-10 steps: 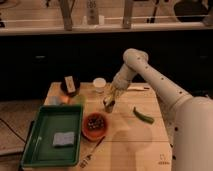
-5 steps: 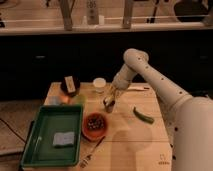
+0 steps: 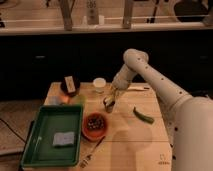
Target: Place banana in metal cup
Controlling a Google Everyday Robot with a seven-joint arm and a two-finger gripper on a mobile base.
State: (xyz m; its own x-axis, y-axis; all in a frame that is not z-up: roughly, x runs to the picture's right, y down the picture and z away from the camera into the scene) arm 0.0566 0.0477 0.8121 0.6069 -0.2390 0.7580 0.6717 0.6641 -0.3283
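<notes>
The metal cup [image 3: 108, 104] is a small dark cylinder standing on the wooden table [image 3: 130, 142], just right of centre at the back. My gripper [image 3: 112, 96] hangs straight over it, almost touching its rim, on the arm that reaches in from the right. A small pale yellow shape [image 3: 114, 92] at the gripper's tip looks like the banana, right above the cup's mouth. Whether it is held or rests in the cup cannot be told.
An orange bowl [image 3: 95, 126] stands in front of the cup. A green tray [image 3: 35, 150] holds a blue sponge [image 3: 62, 138] at the left. A whitish cup [image 3: 99, 83], a dark bowl [image 3: 70, 85], a green vegetable [image 3: 143, 115] and a fork [image 3: 90, 153] lie around.
</notes>
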